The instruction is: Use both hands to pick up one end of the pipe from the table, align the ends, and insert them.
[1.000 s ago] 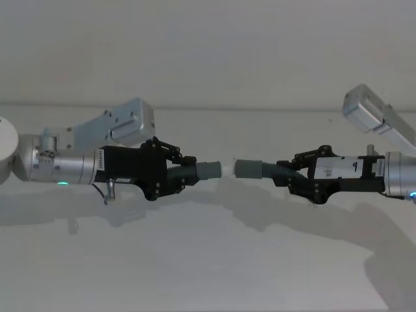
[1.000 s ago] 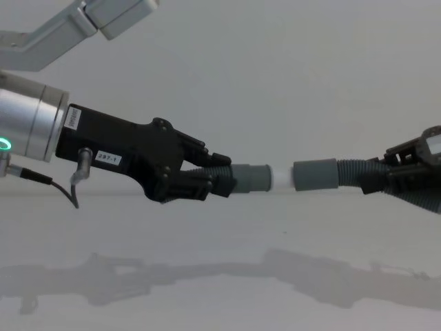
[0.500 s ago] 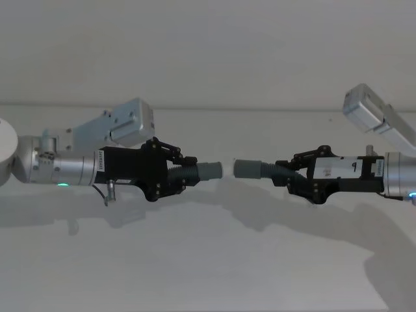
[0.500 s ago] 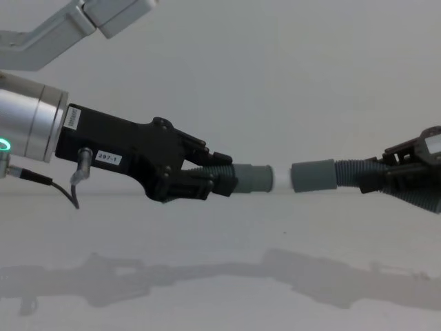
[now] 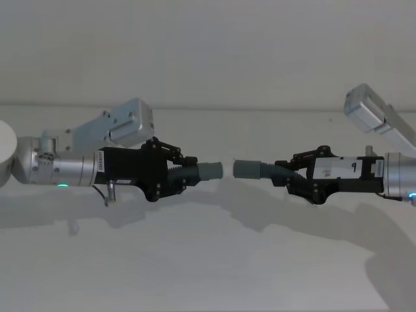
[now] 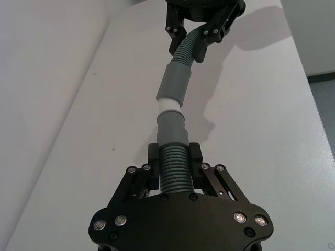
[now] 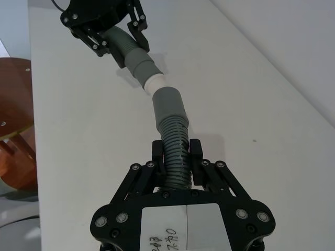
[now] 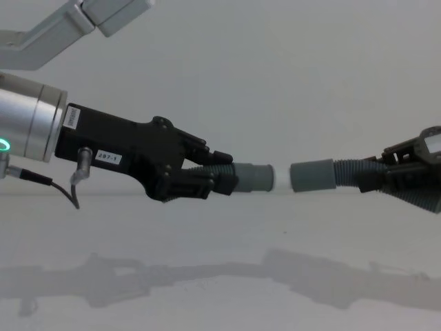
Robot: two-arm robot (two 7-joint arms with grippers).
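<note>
Both pieces of the pipe are held in the air above the table (image 5: pixel 208 260), end to end. My left gripper (image 5: pixel 177 174) is shut on the ribbed hose (image 6: pixel 173 167) of the piece whose grey cuff (image 8: pixel 253 177) carries a white tip (image 8: pixel 280 178). From the right, my right gripper (image 5: pixel 290 175) is shut on the other ribbed hose (image 7: pixel 175 149), its cuff (image 8: pixel 312 176) facing the white tip. The tip sits right at that cuff's mouth; I cannot tell whether it is inside. Both ends are nearly level and in line.
A pale wall (image 5: pixel 208 52) rises behind the table. A brown round wooden thing (image 7: pixel 15 157) stands beyond the table's edge on my left side. Dark floor (image 6: pixel 322 78) shows past the table's edge on my right. Silver arm links (image 5: pixel 120 127) hang behind each gripper.
The right gripper has edged its cuff slightly towards the left piece, narrowing the gap at the white tip. The left gripper has barely moved.
</note>
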